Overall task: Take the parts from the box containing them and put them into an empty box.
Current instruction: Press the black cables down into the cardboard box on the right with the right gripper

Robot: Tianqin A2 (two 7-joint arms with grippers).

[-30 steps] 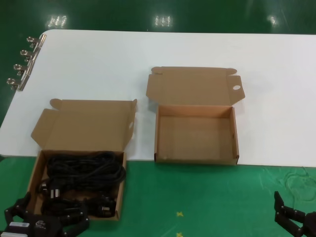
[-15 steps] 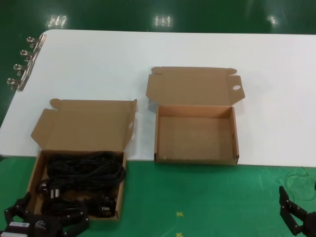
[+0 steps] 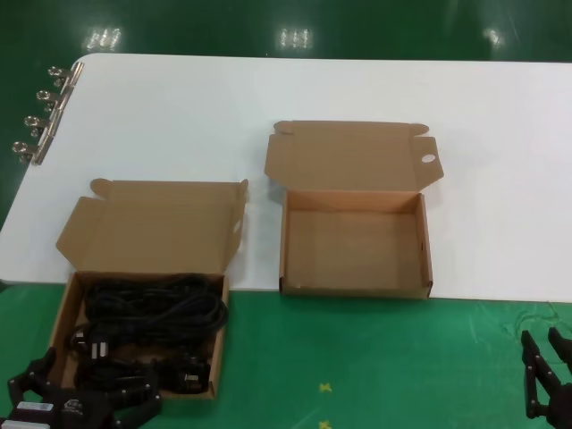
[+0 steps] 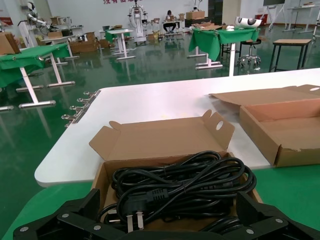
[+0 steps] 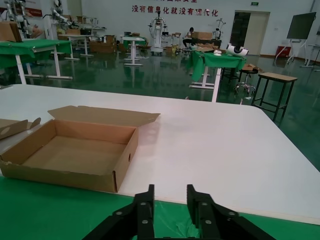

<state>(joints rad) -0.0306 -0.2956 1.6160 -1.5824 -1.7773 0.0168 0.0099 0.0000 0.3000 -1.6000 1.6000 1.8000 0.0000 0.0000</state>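
Note:
Black coiled power cables [image 3: 152, 313] fill the left brown box [image 3: 61, 313], whose lid [image 3: 152, 223] stands open behind it. In the left wrist view the cables [image 4: 185, 175] and a pronged plug [image 4: 137, 200] lie just ahead of my left gripper [image 4: 165, 222]. That gripper [image 3: 85, 391] is wide open at the box's near edge. The empty box [image 3: 353, 246] sits to the right, and its lid flap has a round hole [image 3: 428, 158]. It also shows in the right wrist view [image 5: 75, 150]. My right gripper [image 3: 545, 380] is slightly open and empty, low at the right, well away from the boxes.
The white table [image 3: 313, 89] carries both boxes, whose fronts rest on the green mat [image 3: 357, 357]. Several binder clips [image 3: 40, 116] are fixed to the table's left edge. The table's right side [image 5: 215, 135] is bare.
My right gripper has drawn back to the right in the head view. The left gripper, the boxes and the cables have not moved.

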